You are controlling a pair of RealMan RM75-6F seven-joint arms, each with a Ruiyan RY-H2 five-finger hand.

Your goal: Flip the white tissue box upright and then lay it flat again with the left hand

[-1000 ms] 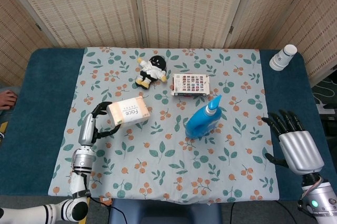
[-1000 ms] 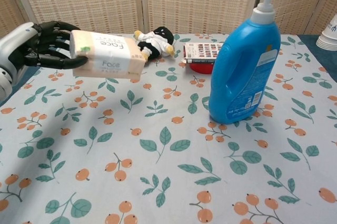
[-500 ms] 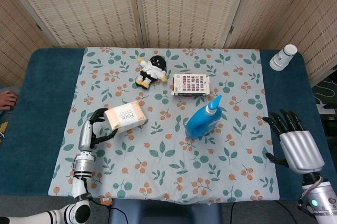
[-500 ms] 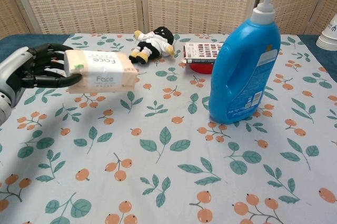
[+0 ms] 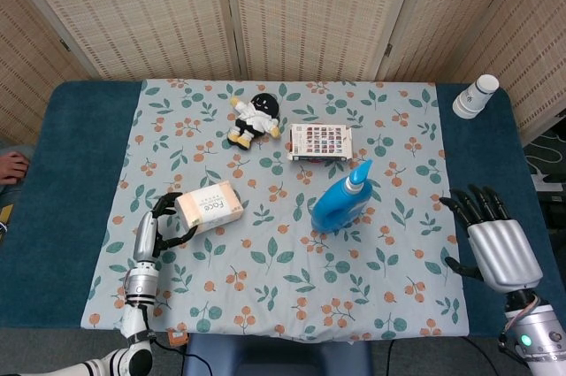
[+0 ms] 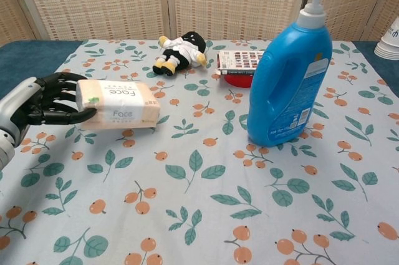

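Note:
The white tissue box [image 5: 210,206] [image 6: 118,105], printed "Face", lies flat and low over the flowered tablecloth at the left. My left hand [image 5: 157,227] [image 6: 47,100] grips its left end, black fingers behind its far side and thumb along the front. Whether the box rests on the cloth I cannot tell. My right hand [image 5: 493,240] hangs at the table's right edge, fingers spread, holding nothing; it shows only in the head view.
A blue pump bottle [image 5: 342,200] [image 6: 290,72] stands right of centre. Behind it lies a flat patterned box [image 5: 320,141] [image 6: 244,61], and a plush doll [image 5: 254,118] [image 6: 179,50] lies at the back. A paper cup [image 5: 476,96] stands at the far right corner.
My left hand has brought the tissue box down and toward me, from a raised tilted hold to a flat one near the cloth. The right hand has stayed put.

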